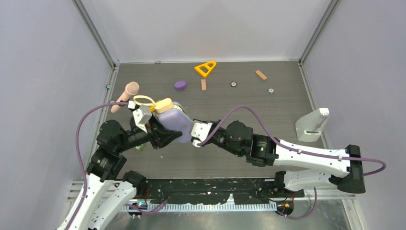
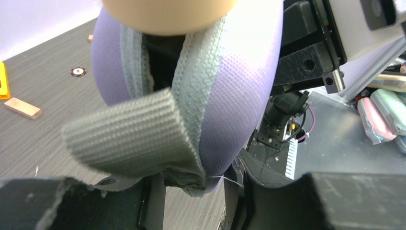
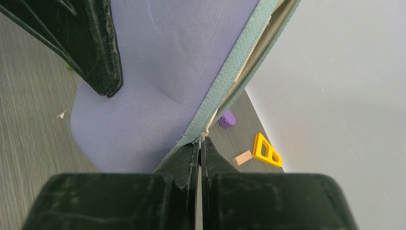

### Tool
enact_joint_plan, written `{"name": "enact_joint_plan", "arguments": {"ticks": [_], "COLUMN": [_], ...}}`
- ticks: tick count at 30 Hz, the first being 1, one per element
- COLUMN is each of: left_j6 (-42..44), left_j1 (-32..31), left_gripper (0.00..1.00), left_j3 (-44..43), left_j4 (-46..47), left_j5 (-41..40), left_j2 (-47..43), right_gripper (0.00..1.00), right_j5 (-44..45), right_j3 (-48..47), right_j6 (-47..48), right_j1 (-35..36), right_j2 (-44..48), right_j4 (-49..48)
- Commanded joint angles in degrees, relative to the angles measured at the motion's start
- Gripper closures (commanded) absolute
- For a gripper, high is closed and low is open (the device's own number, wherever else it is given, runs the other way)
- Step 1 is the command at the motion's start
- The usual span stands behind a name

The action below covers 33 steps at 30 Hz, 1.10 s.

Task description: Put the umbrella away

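The umbrella sits inside a lavender-grey case (image 1: 174, 122); only its tan handle (image 1: 163, 104) and yellow wrist loop (image 1: 143, 100) stick out of the far end. In the left wrist view the handle (image 2: 167, 14) shows above the case's open grey zipper edge (image 2: 201, 72). Pale beige fabric (image 3: 249, 62) shows in the opening in the right wrist view. My left gripper (image 1: 165, 134) is shut on the case's near end (image 2: 239, 120). My right gripper (image 1: 195, 136) is shut on the case's grey zipper edge (image 3: 225, 81), fingertips pinched together (image 3: 199, 146).
A peach-pink microphone-shaped object (image 1: 125, 96) lies left of the case. At the back lie a yellow triangle (image 1: 205, 68), a purple block (image 1: 180, 85), two wooden blocks (image 1: 203, 84) (image 1: 261, 74) and two small discs. A white stand (image 1: 312, 125) is at right.
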State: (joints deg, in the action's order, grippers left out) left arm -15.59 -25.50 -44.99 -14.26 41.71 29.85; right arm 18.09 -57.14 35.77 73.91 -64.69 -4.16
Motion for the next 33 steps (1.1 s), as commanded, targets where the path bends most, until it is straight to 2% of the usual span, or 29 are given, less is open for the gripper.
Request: {"name": "enact_joint_plan", "arguments": {"ticks": [1,6,14,23,27,28,30,31,32,33], "left_j6": [4.77,6.14,3.41,3.82,3.69,3.37,2.26,1.42,0.98,0.85], "left_j1": [-2.01,-2.77,-4.41,-6.19,-6.23,-6.23,-6.23,-6.23,-6.22,-6.23], "left_gripper": [1.00,1.00,1.00,1.00,1.00,1.00,1.00,1.00,1.00,1.00], "left_j3": [-0.77,-0.18,2.19,1.74,2.88,3.46,4.96,5.86,6.98,7.62], "left_j4": [-11.56,-13.40,-9.50,-6.44,-2.44,-1.34,1.69,3.38,4.62,5.32], "left_j5": [8.41,6.65,5.13,5.27,6.15,6.15,6.22,6.11,5.86,5.40], "left_j2": [3.53,4.66,6.17,7.78,4.73,3.64,1.33,0.07,-1.32,-2.31], "right_gripper": [0.94,0.94,0.94,0.94,0.94,0.92,0.77,0.60,0.52,0.37], "right_j5": [0.31,3.34,3.55,-9.60,-6.03,-5.47,-6.10,-8.41,-10.46,-12.88], "right_j3": [-8.22,-8.00,-7.10,-7.91,-7.42,-7.09,-5.72,-4.45,-3.84,-2.75], "right_j6": [0.84,1.57,1.45,1.66,-0.70,-2.35,-6.02,-7.27,-9.86,-11.04], "right_j1": [-0.87,-0.89,-0.87,-0.87,-1.10,-1.79,-3.57,-4.42,-6.02,-6.70], "right_j2": [2.83,3.97,4.66,5.24,4.54,4.68,5.76,6.87,7.56,8.94], "right_j4": [-12.31,-16.14,-20.62,-14.42,-10.68,-8.91,-5.49,-4.44,-2.25,-0.12]}}
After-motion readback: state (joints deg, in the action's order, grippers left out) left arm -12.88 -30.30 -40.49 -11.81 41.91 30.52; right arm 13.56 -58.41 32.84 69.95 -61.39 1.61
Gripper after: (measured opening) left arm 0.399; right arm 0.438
